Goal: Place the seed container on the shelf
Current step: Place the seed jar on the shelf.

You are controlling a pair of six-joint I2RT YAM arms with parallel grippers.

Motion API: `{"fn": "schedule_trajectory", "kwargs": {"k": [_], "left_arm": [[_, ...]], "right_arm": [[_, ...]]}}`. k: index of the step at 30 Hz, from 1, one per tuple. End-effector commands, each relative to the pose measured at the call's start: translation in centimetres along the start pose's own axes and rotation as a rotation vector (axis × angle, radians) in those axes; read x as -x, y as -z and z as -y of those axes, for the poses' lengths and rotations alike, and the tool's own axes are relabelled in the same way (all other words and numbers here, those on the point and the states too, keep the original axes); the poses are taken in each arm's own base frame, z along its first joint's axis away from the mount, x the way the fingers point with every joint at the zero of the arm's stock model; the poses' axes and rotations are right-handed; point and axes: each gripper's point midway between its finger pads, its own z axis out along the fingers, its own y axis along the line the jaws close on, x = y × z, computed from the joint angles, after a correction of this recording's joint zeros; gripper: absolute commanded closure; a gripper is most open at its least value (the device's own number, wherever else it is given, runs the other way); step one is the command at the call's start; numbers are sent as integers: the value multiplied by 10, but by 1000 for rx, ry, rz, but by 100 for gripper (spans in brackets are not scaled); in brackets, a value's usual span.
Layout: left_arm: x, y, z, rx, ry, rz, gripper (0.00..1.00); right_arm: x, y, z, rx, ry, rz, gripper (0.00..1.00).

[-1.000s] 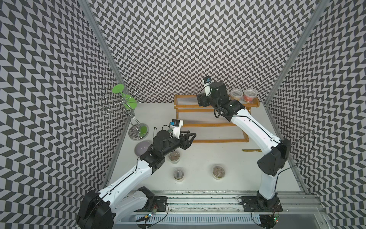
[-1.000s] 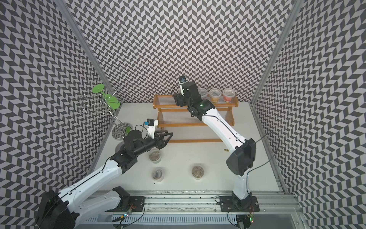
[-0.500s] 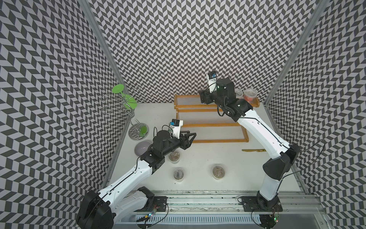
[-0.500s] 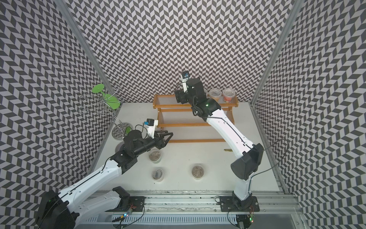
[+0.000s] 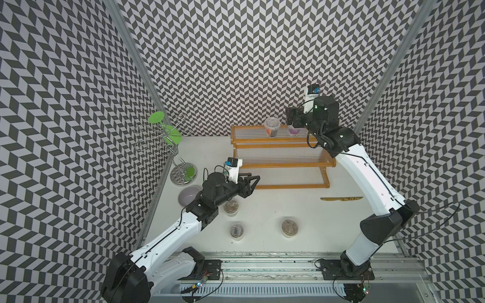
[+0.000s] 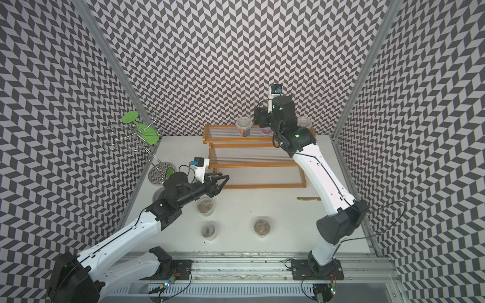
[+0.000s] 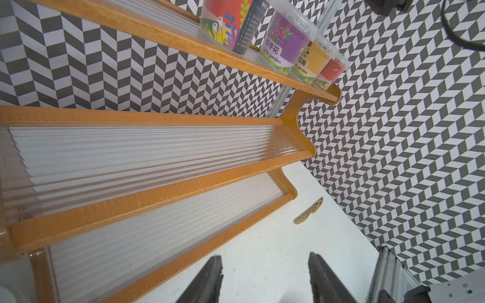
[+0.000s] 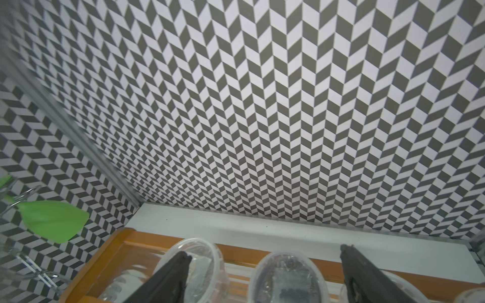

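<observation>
The shelf (image 5: 278, 165) (image 6: 249, 164) stands at the back of the table. Several seed containers stand on its top tier; the left wrist view shows a red-labelled one (image 7: 225, 23), a purple one (image 7: 283, 44) and a yellow one (image 7: 312, 60). In both top views the red-labelled container (image 5: 272, 127) (image 6: 243, 126) stands free. My right gripper (image 5: 291, 118) (image 8: 265, 250) hangs open just above the purple container (image 5: 293, 130) (image 8: 286, 278), holding nothing. My left gripper (image 5: 253, 181) (image 7: 264, 257) is open and empty, well above the table before the shelf's bottom tier.
Three lidded containers (image 5: 231, 206) (image 5: 236, 230) (image 5: 290, 227) sit on the table near the front. A silver wire stand with green discs (image 5: 168, 139) and a pale round dish (image 5: 187, 195) are at the left. A gold knife (image 5: 341, 198) lies right of the shelf.
My right gripper has drawn back to the right and upward from the left part of the top tier, uncovering the red-labelled container there. The left arm has not moved.
</observation>
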Motion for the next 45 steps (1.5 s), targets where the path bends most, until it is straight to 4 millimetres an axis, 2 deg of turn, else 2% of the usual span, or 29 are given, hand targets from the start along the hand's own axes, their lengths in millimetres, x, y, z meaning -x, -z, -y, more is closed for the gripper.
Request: {"fn": "schedule_trajectory", "kwargs": {"k": [1,14,37,45], "left_arm": [[12,5,8,-14,-21,28,43],[12,4,9,-20,-18,27,43],[9,2,7,-15,-15,23,43],[7,2,6,-15,-12,17,44]], "right_arm": [[-11,-3,5,14,-47,-43,10],[-31,-12,6,27,-33,-104,10],[-45,-20,-5,90,-19,-146,11],[-54,-26,-1,66,-12,-169,11]]}}
